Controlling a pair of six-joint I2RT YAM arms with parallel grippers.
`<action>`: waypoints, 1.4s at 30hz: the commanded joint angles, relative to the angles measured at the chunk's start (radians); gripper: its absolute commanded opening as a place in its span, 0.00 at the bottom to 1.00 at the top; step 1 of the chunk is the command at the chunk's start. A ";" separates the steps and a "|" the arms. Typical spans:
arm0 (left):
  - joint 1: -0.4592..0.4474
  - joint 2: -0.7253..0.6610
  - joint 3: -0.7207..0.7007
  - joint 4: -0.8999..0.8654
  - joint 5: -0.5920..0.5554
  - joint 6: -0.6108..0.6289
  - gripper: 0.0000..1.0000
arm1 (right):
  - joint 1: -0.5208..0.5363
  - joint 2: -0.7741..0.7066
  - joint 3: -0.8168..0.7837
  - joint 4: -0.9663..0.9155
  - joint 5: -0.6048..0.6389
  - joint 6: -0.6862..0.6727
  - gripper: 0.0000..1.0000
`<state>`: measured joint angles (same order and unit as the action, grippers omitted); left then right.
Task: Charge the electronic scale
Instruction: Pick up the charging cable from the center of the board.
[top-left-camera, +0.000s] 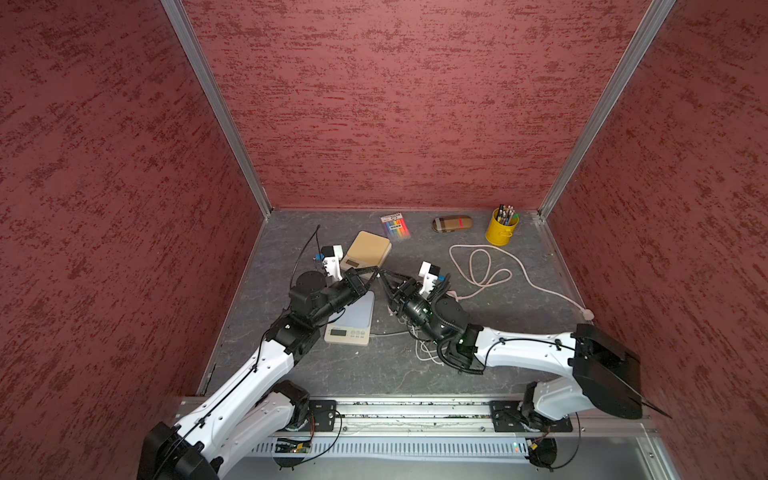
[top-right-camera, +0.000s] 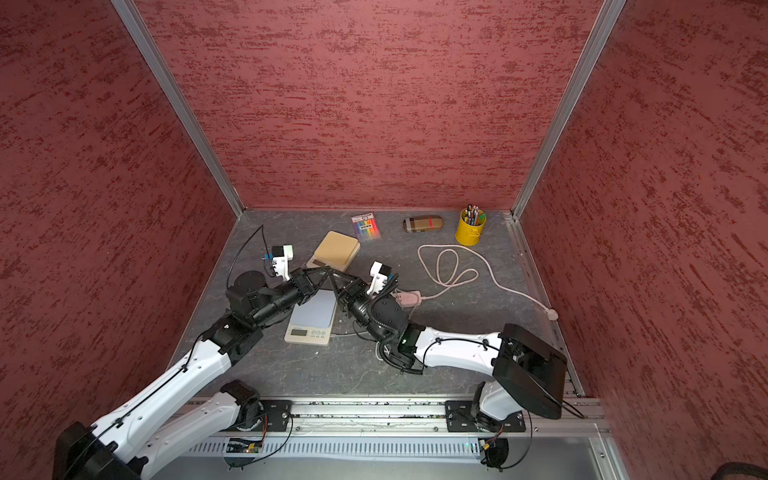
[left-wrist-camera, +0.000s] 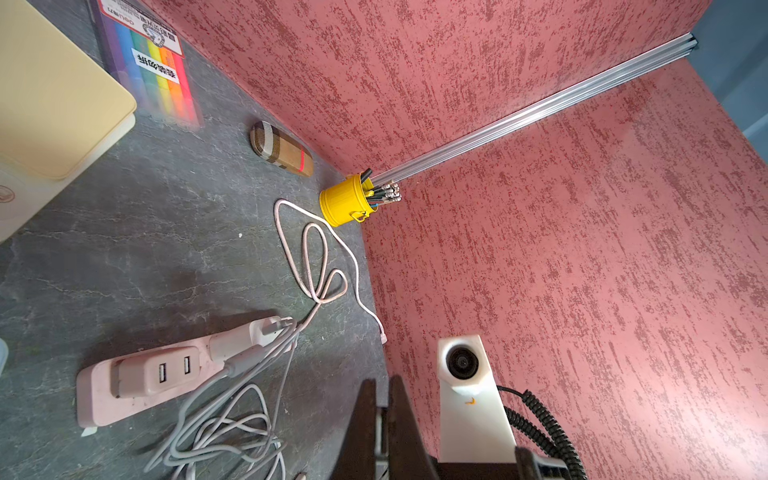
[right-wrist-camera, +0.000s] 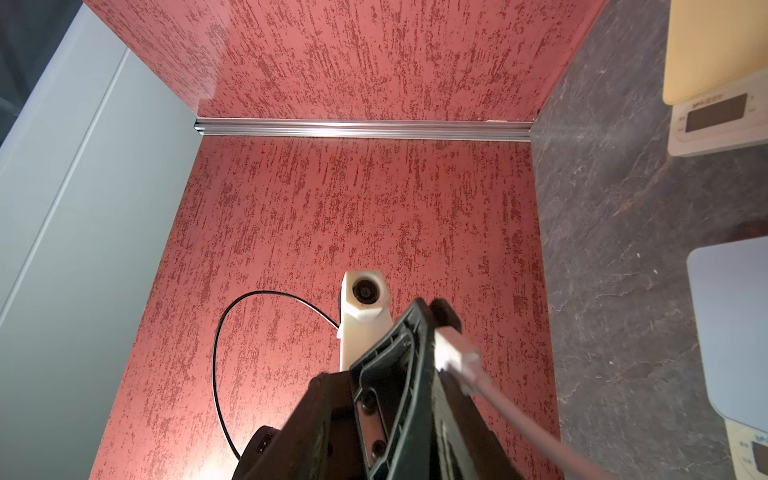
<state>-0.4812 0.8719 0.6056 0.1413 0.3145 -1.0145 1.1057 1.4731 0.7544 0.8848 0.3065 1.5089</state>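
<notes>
Red walls close in the grey table (top-left-camera: 374, 378) at 9, 12 and 3 o'clock. A metal rail (top-left-camera: 415, 409) runs along 6. The floor is bare at 7 o'clock, beside the left arm (top-left-camera: 249, 374), and along 6 just before the rail.

The blue-topped scale (top-left-camera: 355, 318) sits a bit left of the middle, partly under that arm. A tan-topped scale (top-left-camera: 369, 248) sits behind it, toward 12. Over the gap between the two scales, the arms meet tip to tip.

The left gripper (top-left-camera: 375, 272) is pinched tight on a white plug (right-wrist-camera: 453, 349). The right gripper (top-left-camera: 384, 275) has its jaws a little apart beside that plug. In both top views the plug is too small to make out. The right wrist view shows it close up, with its white cable (right-wrist-camera: 519, 417) trailing away.

The left wrist view shows a pink power strip (left-wrist-camera: 99, 395) with an adapter (left-wrist-camera: 153, 374) that has two slots. In a top view the right arm (top-left-camera: 523, 353) covers most of the strip. A pink cord (left-wrist-camera: 321, 297) loops toward 2 o'clock, near a yellow bucket (top-left-camera: 500, 230) in the corner.
</notes>
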 joint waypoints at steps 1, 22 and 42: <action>0.004 -0.007 0.010 0.065 0.017 -0.004 0.00 | 0.008 0.002 -0.017 -0.053 -0.016 0.047 0.47; 0.016 0.000 0.004 0.083 0.046 -0.003 0.00 | 0.008 -0.014 -0.073 -0.045 0.019 0.078 0.42; -0.025 -0.023 -0.040 0.109 0.054 -0.057 0.00 | 0.002 -0.025 -0.043 0.083 0.111 -0.020 0.38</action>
<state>-0.4942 0.8589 0.5735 0.2161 0.3500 -1.0657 1.1091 1.4406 0.6746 0.9169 0.3977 1.4940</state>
